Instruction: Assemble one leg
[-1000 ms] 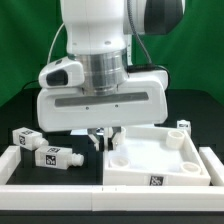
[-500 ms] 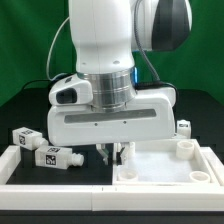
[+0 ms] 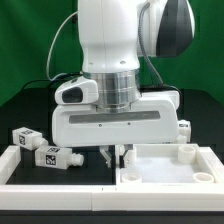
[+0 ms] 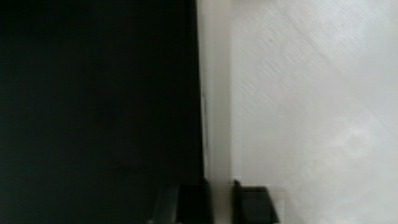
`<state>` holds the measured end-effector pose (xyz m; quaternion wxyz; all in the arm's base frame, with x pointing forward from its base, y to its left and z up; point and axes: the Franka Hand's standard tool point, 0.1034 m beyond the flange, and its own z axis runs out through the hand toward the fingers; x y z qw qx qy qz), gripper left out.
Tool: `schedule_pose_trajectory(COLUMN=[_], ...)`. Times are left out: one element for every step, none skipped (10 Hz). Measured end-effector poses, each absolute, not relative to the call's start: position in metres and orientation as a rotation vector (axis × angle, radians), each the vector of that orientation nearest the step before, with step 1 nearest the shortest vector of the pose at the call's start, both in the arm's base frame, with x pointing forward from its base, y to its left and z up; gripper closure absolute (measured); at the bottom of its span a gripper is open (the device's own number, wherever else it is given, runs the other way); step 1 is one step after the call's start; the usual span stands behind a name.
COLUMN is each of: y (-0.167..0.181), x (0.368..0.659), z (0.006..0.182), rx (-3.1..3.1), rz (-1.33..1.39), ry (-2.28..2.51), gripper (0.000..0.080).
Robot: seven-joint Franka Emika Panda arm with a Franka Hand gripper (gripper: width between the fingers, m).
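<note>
Evidently busy with the panel, not yet with a leg.

From the exterior view: reaches straight down with the gripper [image 3: 113, 155] onto the edge of the white panel [image 3: 160, 163] that faces the exterior view's left, low over the black table [image 3: 85, 165]. Appears clamped on that rim, though this is hard to confirm under the bulk of the arm. Leaves every leg alone. Finds the nearest leg [image 3: 55, 157] lying on its side toward the exterior view's left, well apart from the gripper. Finds a second leg [image 3: 24, 138] just behind it, and what looks like a third leg [image 3: 184, 127] peeping out past the arm on the exterior view's right, beyond the panel. Shows a raised corner socket [image 3: 186, 152] on the panel, apparently unfilled.

From the wrist view: looks along the panel's edge, with dark table [image 4: 89, 100] on one side and white panel [image 4: 302, 100] on the other. Catches two dark fingertips [image 4: 183, 205] straddling the rim, close together with only the thin wall between them. Judged therefore as pinched onto the panel, not hanging slack. Shows no leg at all.

Reads as the positioning step: settling the panel where it must sit before any leg goes in. Next, presumably: let go of the rim, lift clear, travel toward the exterior view's left, line up over the nearest leg across its narrow faces, and grip it. Calls for a release that does not nudge the panel, and for a square descent onto a leg lying sideways.
</note>
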<state>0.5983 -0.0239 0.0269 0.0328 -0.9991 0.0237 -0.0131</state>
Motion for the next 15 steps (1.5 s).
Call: schedule_pose_trajectory(y=[-0.024,-0.023,-0.021,-0.016,-0.003,0.018,0.037,0.044,0.042,0.042,0.044,0.056,0.073,0.092,0.109], x=[0.598,0.597,0.597,0.596,0.593,0.586,0.581,0.582,0.582,0.581,0.581,0.575,0.565,0.549,0.533], z=[0.027,0.028,0.038,0.048,0.06,0.077,0.09,0.095,0.093,0.092,0.092,0.092,0.096,0.096,0.094], rx=[-3.075,-3.071,-3.062,-3.057,-3.054,-3.049,-3.048,-3.047,-3.048,-3.048,-3.048,-3.058,-3.072,-3.075,-3.083], rz=[-0.04,-0.015,0.022,0.031,0.024,0.011,-0.003,-0.015,-0.012,-0.011,-0.009,0.027,0.058,0.087,0.186], ry=[0.073,0.07,0.065,0.054,0.068,0.06,0.057,0.042,0.044,0.043,0.048,0.145,0.158,0.195,0.199], gripper=[0.075,0.0669,0.0467,0.033,0.033,0.0193,0.0163,0.0163,0.0152,0.0152,0.0151,0.0151,0.0151,0.0151,0.0151])
